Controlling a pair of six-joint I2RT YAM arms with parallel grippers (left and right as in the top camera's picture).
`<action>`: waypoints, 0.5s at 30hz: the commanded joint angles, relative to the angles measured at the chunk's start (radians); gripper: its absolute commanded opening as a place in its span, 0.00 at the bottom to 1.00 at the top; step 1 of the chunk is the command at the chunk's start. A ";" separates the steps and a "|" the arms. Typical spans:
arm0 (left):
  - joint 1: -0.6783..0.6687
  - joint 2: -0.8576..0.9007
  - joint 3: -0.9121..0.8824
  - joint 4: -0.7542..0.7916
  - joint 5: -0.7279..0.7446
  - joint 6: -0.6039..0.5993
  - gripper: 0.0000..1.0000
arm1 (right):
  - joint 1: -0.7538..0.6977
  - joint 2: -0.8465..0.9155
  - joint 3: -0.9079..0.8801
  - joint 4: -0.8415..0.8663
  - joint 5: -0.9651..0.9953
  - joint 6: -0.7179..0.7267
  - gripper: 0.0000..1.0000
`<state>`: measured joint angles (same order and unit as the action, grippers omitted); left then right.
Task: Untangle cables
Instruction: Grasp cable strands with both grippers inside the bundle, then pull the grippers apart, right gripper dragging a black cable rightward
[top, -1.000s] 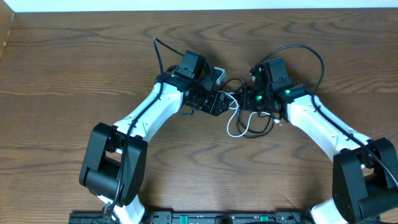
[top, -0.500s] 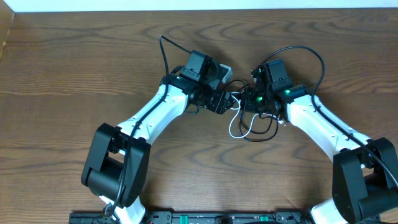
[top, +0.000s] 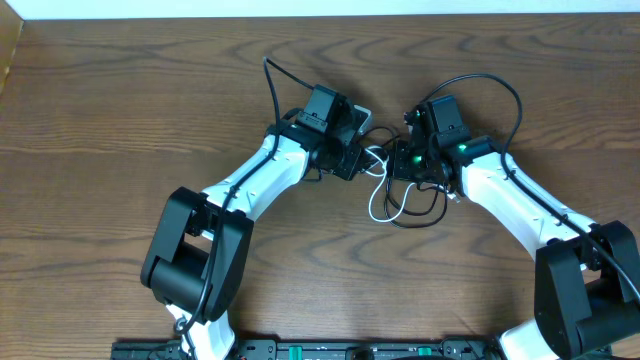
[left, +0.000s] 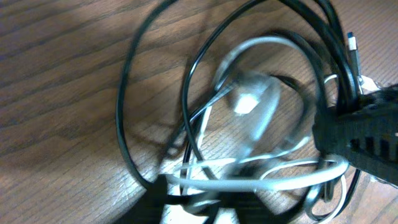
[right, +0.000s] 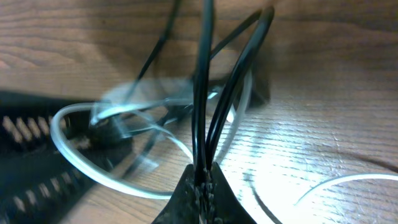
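Note:
The cables lie in a tangle (top: 385, 190) between my two grippers at the table's middle. A white cable (top: 377, 205) loops toward the front, and black cables (top: 425, 215) curl beside it. My left gripper (top: 352, 162) is at the tangle's left edge. In the blurred left wrist view the white cable (left: 249, 184) runs across its dark fingertips (left: 205, 199), which are still partly open, with black loops (left: 127, 106) beyond. My right gripper (top: 398, 162) is shut on a few black cable strands (right: 204, 124), pinched at its fingertips (right: 204, 177). The white cable (right: 68, 149) loops behind them.
The brown wooden table (top: 120, 100) carries both arms. A thick black arm cable (top: 500, 95) arcs over the right wrist, and another (top: 270, 85) rises from the left wrist. The right gripper's black body (left: 364, 134) shows in the left wrist view.
My left arm has swung right and slightly back, bringing its wrist closer to the right gripper. The cable loops between the grippers have bunched tighter. The right arm has held still.

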<state>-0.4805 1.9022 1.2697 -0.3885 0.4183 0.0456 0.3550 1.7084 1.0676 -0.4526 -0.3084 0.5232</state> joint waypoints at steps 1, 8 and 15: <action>-0.005 0.003 0.004 -0.013 -0.008 -0.002 0.08 | 0.002 0.013 0.016 -0.019 0.039 0.004 0.01; 0.075 -0.077 0.004 -0.123 -0.011 -0.001 0.07 | -0.052 0.012 0.016 -0.123 0.207 0.049 0.01; 0.250 -0.301 0.004 -0.275 -0.011 -0.001 0.08 | -0.188 0.012 0.016 -0.137 0.247 0.048 0.01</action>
<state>-0.2977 1.7172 1.2682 -0.6262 0.4164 0.0486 0.2283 1.7084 1.0687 -0.5903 -0.1287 0.5491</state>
